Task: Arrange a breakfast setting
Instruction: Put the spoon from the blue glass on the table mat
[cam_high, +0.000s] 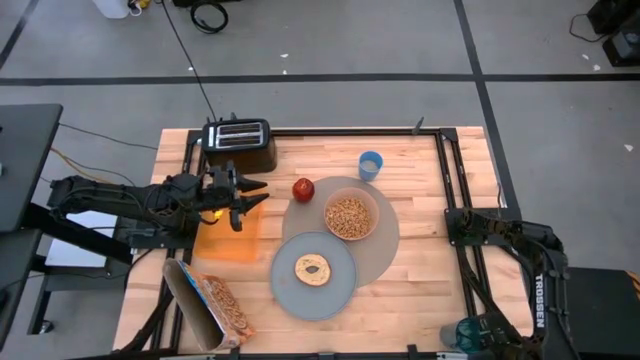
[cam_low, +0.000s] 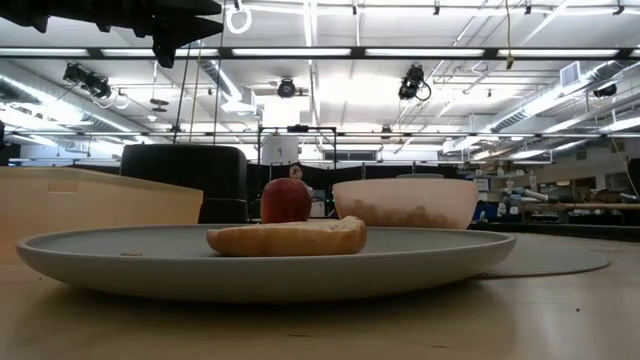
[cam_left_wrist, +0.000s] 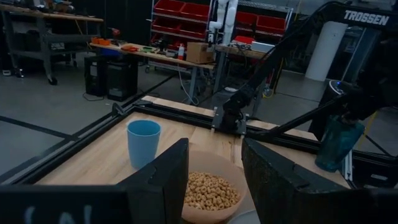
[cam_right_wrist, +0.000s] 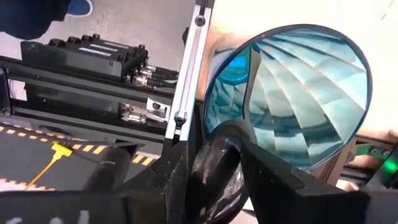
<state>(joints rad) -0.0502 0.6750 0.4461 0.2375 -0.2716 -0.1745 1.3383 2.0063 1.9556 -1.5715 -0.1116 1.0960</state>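
Over the table's right front corner, the right hand (cam_right_wrist: 208, 168) pinched a teal glass (cam_right_wrist: 292, 99) by its rim for transfer.

Bagel (cam_high: 313, 268) on grey plate (cam_high: 338, 296), cereal-filled pink bowl (cam_high: 350, 217) on mat (cam_high: 388, 240)

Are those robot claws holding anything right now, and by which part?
The right claw grips a teal glass by its rim, over the table's corner. The left claw, over the orange container, holds nothing.
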